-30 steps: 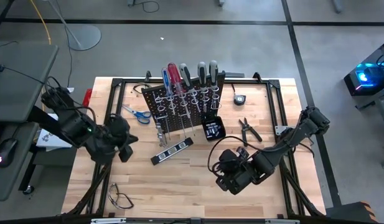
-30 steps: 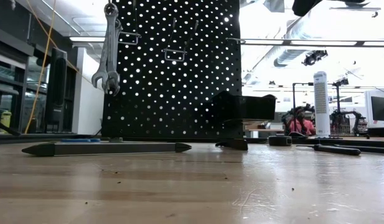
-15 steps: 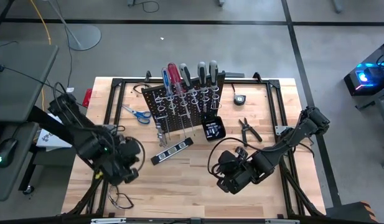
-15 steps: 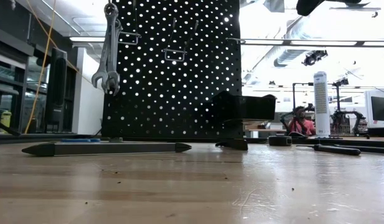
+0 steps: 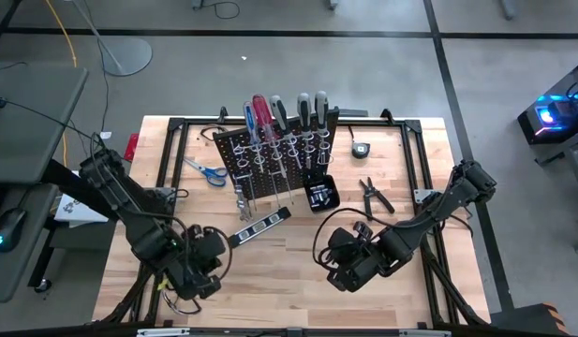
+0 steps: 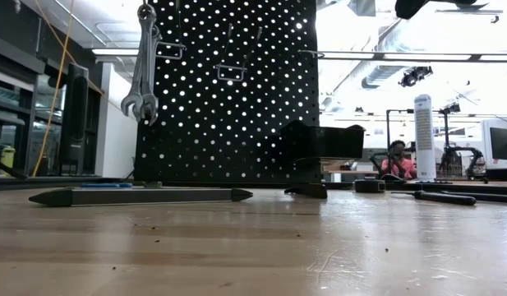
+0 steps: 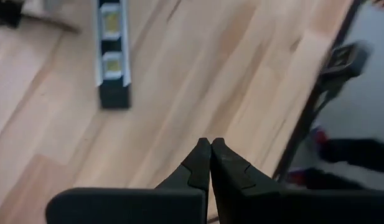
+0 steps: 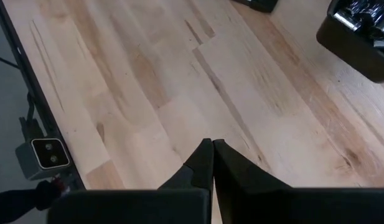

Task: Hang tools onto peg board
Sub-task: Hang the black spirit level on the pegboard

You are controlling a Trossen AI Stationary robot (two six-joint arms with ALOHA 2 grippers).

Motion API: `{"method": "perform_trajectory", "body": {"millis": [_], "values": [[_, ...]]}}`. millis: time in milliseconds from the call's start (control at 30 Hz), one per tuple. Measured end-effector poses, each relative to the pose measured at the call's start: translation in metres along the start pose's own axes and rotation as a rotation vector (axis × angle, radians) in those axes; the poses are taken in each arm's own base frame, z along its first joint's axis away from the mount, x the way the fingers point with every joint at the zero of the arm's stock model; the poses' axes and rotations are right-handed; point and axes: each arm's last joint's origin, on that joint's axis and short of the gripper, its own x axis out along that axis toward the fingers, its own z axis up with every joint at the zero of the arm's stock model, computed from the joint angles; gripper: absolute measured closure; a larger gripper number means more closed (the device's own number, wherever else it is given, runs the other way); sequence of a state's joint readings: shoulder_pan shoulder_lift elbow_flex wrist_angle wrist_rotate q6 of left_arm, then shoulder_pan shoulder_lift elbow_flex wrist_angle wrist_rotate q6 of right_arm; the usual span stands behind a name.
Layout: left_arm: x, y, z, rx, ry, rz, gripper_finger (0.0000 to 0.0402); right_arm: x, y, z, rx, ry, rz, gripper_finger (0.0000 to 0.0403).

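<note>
The wooden table (image 5: pixel 298 281) is lying bare under my closed, empty claws, left gripper (image 7: pixel 210 151) hanging at seven o'clock and right gripper (image 8: pixel 211 151) at five. The peg board (image 5: pixel 274 154) is standing at twelve, screwdrivers (image 5: pixel 262 117) in its rings, scissors (image 5: pixel 206 170) lying beside it at ten.

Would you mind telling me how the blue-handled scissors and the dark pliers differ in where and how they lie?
The scissors lie left of the peg board, with bright blue handles. The pliers lie right of it, dark all over, handles splayed apart. Both lie flat on the table, not yet hung.
</note>
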State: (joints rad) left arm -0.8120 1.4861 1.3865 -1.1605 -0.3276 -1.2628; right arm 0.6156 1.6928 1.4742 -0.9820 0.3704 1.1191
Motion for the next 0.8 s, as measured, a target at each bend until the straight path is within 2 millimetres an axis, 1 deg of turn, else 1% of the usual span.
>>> {"method": "perform_trajectory", "body": {"millis": [133, 200, 267, 400, 533, 600, 667, 800], "values": [[0.005, -0.009, 0.002, -0.001, -0.062, -0.081, 0.0401, 0.0, 0.0, 0.0, 0.002, 0.003, 0.002, 0.0403], [0.016, -0.009, -0.003, 0.0, -0.031, -0.097, 0.0401, 0.0, 0.0, 0.0, -0.002, 0.003, 0.002, 0.0403], [0.031, -0.007, -0.011, -0.01, 0.019, -0.11, 0.0401, 0.0, 0.0, 0.0, -0.002, 0.002, 0.002, 0.0403], [0.059, 0.007, -0.023, -0.087, 0.067, -0.061, 0.0401, 0.0, 0.0, 0.0, -0.021, 0.001, 0.001, 0.0403], [0.08, 0.026, -0.021, -0.155, 0.061, 0.044, 0.0397, 0.0, 0.0, 0.0, -0.029, 0.001, 0.0, 0.0403], [0.088, 0.035, -0.017, -0.159, 0.054, 0.082, 0.0387, 0.0, 0.0, 0.0, -0.029, -0.001, -0.001, 0.0403], [0.096, 0.042, -0.011, -0.156, 0.05, 0.094, 0.0368, 0.0, 0.0, 0.0, -0.029, -0.008, -0.004, 0.0403], [0.107, 0.054, -0.008, -0.145, 0.053, 0.13, 0.031, 0.0, 0.0, 0.0, -0.028, -0.012, -0.007, 0.0403]]}}
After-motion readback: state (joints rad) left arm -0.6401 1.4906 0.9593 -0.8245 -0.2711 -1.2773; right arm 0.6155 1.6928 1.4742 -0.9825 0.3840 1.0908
